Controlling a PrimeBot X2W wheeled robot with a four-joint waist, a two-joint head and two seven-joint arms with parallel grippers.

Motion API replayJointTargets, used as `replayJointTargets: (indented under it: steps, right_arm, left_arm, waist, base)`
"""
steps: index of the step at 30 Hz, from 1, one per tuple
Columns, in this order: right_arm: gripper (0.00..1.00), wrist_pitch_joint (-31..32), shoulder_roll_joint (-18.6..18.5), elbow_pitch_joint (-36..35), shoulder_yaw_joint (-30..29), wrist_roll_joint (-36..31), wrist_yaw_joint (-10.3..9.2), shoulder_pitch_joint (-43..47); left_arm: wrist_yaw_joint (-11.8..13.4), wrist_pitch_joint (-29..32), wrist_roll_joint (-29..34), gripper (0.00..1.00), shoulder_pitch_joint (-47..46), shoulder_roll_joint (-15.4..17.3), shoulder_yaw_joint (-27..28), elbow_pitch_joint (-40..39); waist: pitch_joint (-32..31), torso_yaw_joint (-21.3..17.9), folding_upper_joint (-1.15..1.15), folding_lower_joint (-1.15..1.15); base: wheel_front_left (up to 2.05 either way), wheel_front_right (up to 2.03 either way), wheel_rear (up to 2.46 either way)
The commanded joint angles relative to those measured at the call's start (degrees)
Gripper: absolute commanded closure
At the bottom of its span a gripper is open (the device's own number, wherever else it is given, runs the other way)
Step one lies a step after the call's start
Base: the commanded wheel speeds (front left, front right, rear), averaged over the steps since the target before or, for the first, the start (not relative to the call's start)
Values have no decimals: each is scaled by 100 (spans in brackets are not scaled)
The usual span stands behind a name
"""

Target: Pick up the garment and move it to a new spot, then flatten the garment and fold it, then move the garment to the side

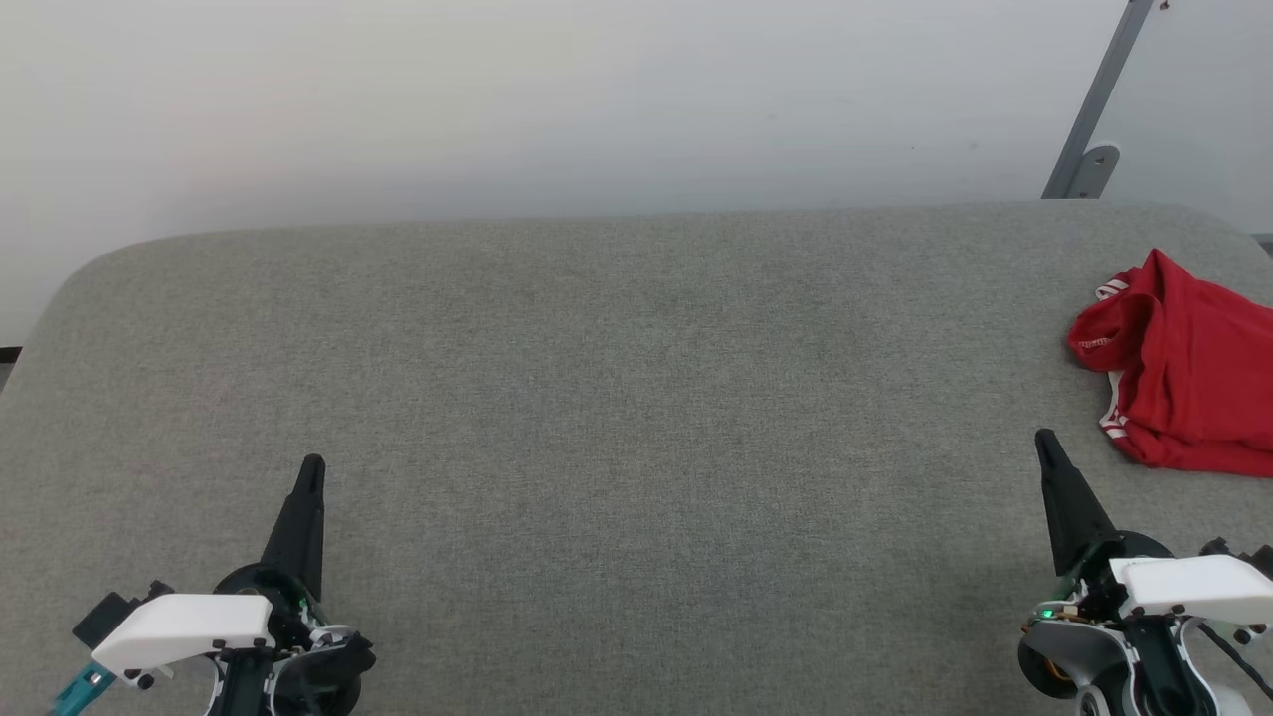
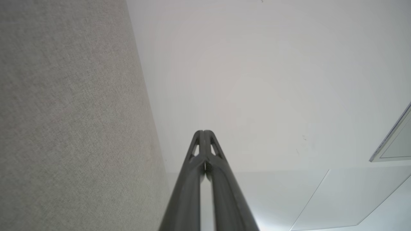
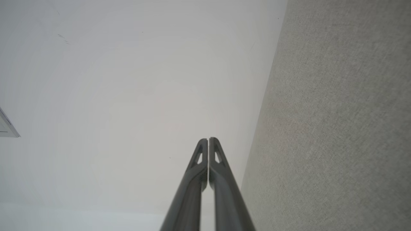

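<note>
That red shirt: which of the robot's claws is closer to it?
The right. The right claw points up just short of the folded red shirt, which lies slightly ahead and to its right, not touching. The left claw is far off across the grey surface.

The garment [image 1: 1188, 373], folded at the far right of the table [image 1: 636, 418], is cut off by the head view's right edge, and its own folds conceal its front.

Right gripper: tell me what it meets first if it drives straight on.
The way looks free: the right gripper points over the grey surface, left of the garment, toward the pale wall, though depth is unclear.
</note>
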Motion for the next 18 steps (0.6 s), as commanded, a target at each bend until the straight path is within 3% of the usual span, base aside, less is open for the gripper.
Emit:
replayJointTargets:
  steps: [1, 18]
  right_arm:
    - [100, 10, 10, 2, -4, 13, 0, -28]
    - [100, 10, 9, 3, -4, 12, 0, -29]
  left_arm:
    - [-32, 26, 8, 100, -74, -13, 19, 2]
    - [-32, 29, 20, 100, -75, -19, 30, 1]
  waist:
    - [0, 0, 0, 0]
    - [0, 0, 0, 0]
  base:
    - [0, 0, 0]
    - [0, 0, 0]
